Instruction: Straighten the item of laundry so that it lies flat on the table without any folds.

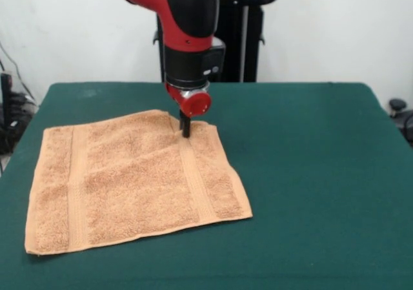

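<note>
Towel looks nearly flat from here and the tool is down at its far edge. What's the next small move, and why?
Probably drag that far edge slightly farther from the camera. The tool touches the towel where a shallow crease runs diagonally inward across it; the rest lies flat on the table.

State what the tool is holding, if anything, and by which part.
Cannot be told. The tool is down on the far edge of the orange-tan terry towel, but whether it pinches the cloth or only presses on it does not show.

no readable text, no labels, brands, numbers or signs anywhere
</note>
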{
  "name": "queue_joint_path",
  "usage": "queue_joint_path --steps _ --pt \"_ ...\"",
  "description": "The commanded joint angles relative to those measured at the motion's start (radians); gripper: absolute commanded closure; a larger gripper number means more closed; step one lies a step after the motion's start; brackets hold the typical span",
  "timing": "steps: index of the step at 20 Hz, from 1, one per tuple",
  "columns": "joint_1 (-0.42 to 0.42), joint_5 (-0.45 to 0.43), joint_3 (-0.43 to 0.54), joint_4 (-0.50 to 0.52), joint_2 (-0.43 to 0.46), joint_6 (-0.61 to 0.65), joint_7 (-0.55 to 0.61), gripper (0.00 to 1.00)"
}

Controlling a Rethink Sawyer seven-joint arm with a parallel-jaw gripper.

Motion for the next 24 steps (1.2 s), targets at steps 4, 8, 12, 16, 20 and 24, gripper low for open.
queue_joint_path --steps 4,8,12,16,20,24 --pt "-0.005 0.077 0.174 0.156 0.035 0.044 0.297 1.00" --pt "0.004 0.111 0.199 0.247 -0.020 0.041 0.356 1.00" --pt "0.010 0.144 0.211 0.295 -0.059 0.043 0.375 1.00" --pt "0.016 0.138 0.199 0.239 -0.024 -0.026 0.346 1.00" --pt "-0.016 0.108 0.190 0.109 0.077 -0.055 0.270 1.00" --pt "-0.022 0.083 0.152 0.000 0.123 -0.033 0.178 1.00"
